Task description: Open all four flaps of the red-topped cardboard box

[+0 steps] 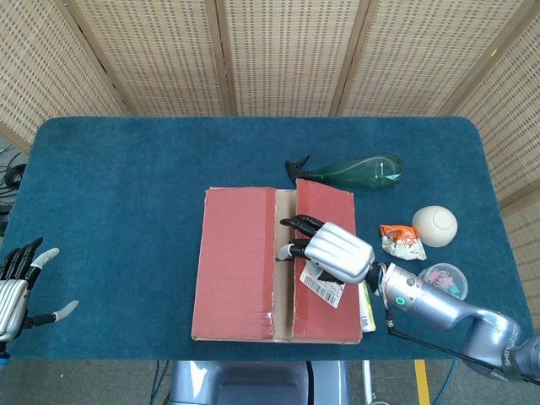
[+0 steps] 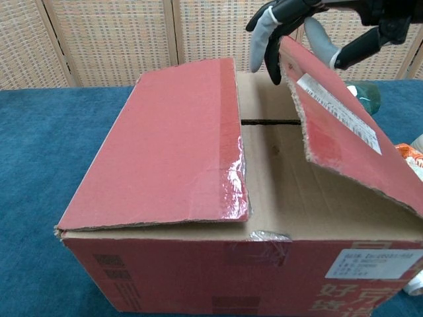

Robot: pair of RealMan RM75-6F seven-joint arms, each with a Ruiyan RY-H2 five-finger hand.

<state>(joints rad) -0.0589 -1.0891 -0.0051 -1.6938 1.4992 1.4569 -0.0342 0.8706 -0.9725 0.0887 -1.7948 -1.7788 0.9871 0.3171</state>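
The red-topped cardboard box [image 1: 240,270] [image 2: 198,277] stands in the middle of the table. Its left top flap [image 1: 234,261] [image 2: 168,142] lies nearly flat. Its right top flap [image 1: 325,253] [image 2: 344,132] is tilted up, showing the plain inner flaps [image 2: 277,172] beneath. My right hand [image 1: 337,253] [image 2: 291,20] grips the raised flap's inner edge, fingers hooked under it and the thumb on its red face beside the barcode label [image 2: 337,112]. My left hand [image 1: 17,291] hovers open above the table's front left edge, holding nothing.
A green spray bottle [image 1: 350,171] lies behind the box. To the right are a cream ball [image 1: 434,225], a crumpled snack wrapper [image 1: 402,240] and a clear tub of coloured clips [image 1: 443,283]. Wicker screens stand behind the blue table [image 1: 126,186].
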